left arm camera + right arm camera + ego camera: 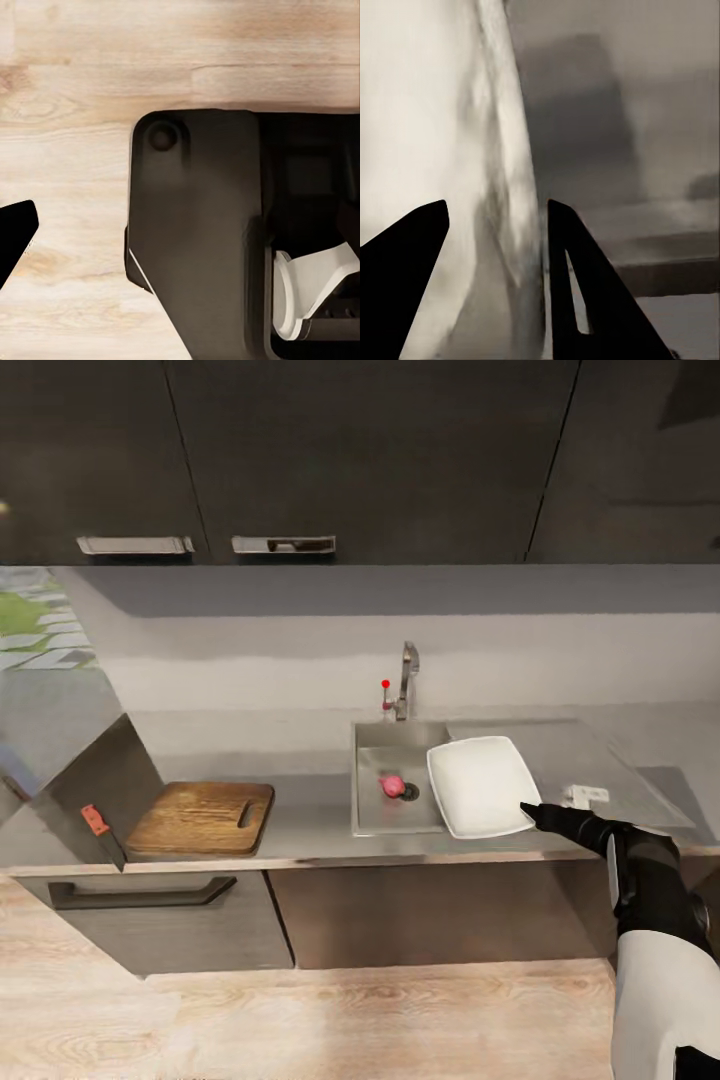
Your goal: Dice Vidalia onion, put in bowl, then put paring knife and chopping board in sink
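The pinkish-red Vidalia onion [392, 786] lies in the grey sink [375, 815] beside the drain, below the chrome tap [406, 678]. A white squarish bowl [480, 785] hangs tilted over the sink's right edge and drainboard. My right gripper [528, 811] is shut on its near right rim; the right wrist view shows that gripper [497, 217] with a finger on each side of the bowl's rim [514, 187]. The dark wooden chopping board [203, 817] rests on the grey countertop [310, 810] to the left. Further left lies the paring knife [100, 830]. One left fingertip [16, 240] hangs over the floor, the gripper open.
A small white object [586, 795] sits on the drainboard by my right wrist. Dark upper cabinets [370, 460] hang above the counter, and a drawer with a long handle [140, 893] is below the board. Light wooden floor [350, 1020] runs in front. My own dark base [202, 240] is below the left gripper.
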